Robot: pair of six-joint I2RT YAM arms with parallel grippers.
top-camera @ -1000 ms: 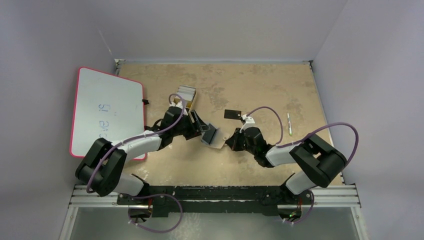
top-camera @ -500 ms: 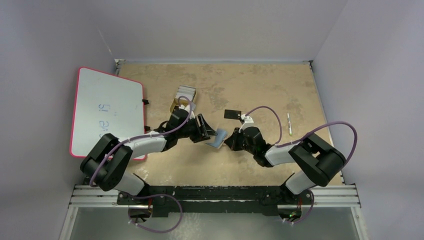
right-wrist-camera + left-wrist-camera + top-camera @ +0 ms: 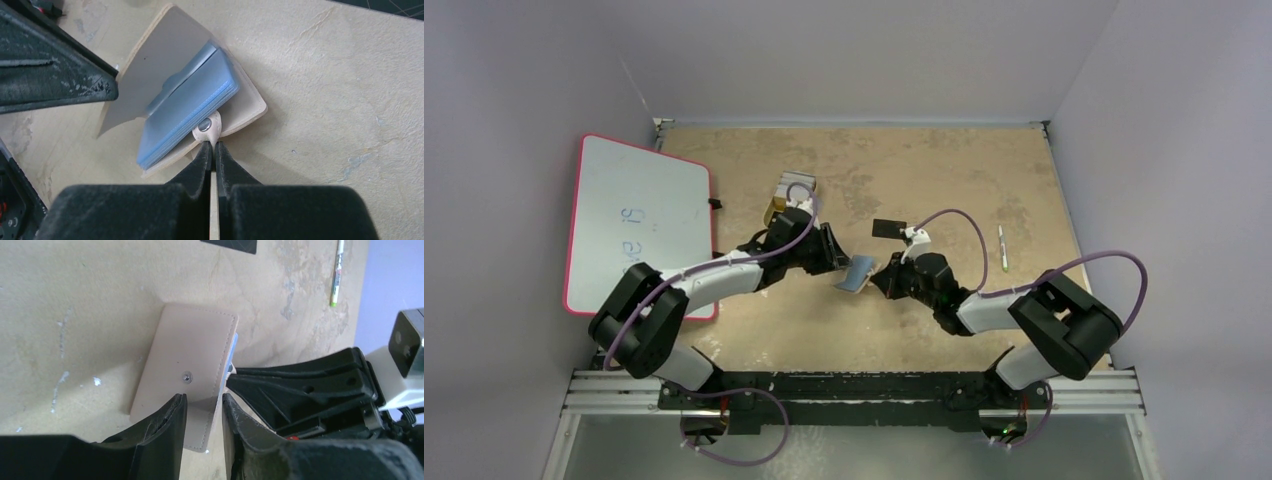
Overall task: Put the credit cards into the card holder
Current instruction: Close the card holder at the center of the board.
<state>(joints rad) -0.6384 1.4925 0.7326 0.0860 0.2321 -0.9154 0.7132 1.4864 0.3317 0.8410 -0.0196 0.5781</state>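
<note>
**R jaws pinching the snap tab, L jaws standing apart at the cover**

Your right gripper point(image 3: 211, 147) is sitting w/ its jaws fully together, pinching the small snap tab of the small tan bifold card holder point(image 3: 185, 105). The round metal snap button point(image 3: 204, 125) is sitting just ahead of those fingertips. The holder is held just above the worn tan tabletop point(image 3: 944, 170) right in front of that tool. It's half open, w/ blue-grey inner pockets showing and one cover tilting up on the side away from the tips.

Your left gripper point(image 3: 204, 407) is facing the holder from the opposite side, so the holder is btwn the two tools. Its jaws are standing apart w/ a narrow gap. Tan cover is showing in that gap and just beyond the tips. You can't tell whether either pad is touching it.

A thin black rectangular plastic card point(image 3: 889, 228) is lying flat past the holder, ahead of the left tips and apart from it. A stack of pale grey-white plastic cards point(image 3: 792, 184) is sitting in a small yellow rounded tray point(image 3: 771, 210) just behind the left wrist, partly hidden by it. A slim white pen w/ green tip point(image 3: 1001, 248) is lying well behind the right gripper. A big pink-framed whiteboard point(image 3: 639, 225) is lying well behind the left gripper.
</note>
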